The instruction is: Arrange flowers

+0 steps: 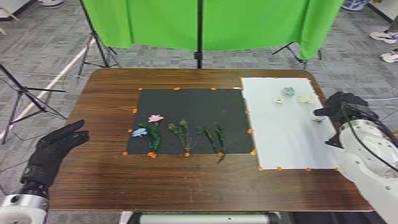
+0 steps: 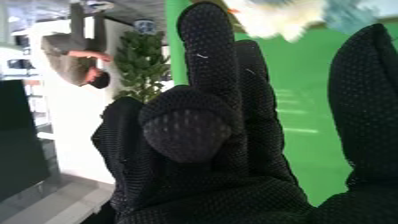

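white flower (image 1: 306, 99) lies on the pale sheet (image 1: 286, 140), left of the right hand (image 1: 345, 101) – fingers loosely open.

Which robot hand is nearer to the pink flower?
Left. The left hand is to the left of the pink flower; the right hand is farther off, right of it, beside the white sheet.

You've got one pink bloom (image 1: 155, 118), one blue bloom (image 1: 139, 132), one grey-blue bloom (image 1: 288, 91) and two cream blooms (image 1: 306, 99), plus one dark mat (image 1: 200, 105) and one white sheet (image 1: 286, 142)
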